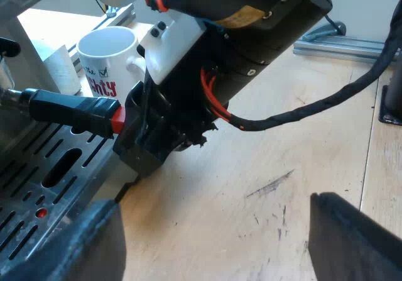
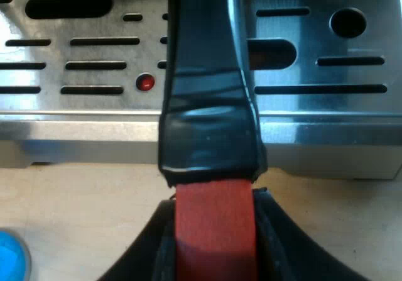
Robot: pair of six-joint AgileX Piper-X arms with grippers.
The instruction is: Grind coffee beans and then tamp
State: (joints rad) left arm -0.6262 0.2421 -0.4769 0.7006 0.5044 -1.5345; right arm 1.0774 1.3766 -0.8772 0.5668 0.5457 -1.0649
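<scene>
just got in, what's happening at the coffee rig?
The right gripper is closed on the red end of the holder's handle, which reaches out over the machine's drip tray. The left gripper hangs open above the wooden table. A white mug stands by the machine; a blue tamper sits on the table.

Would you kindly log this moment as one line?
right claw: shut on red end of dark handle above slotted steel drip tray | left claw: open, empty

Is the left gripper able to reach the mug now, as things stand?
Probably not directly. The left gripper is open, but the right gripper, shut on the holder's handle, lies with its arm between it and the mug. It would have to go around.
</scene>
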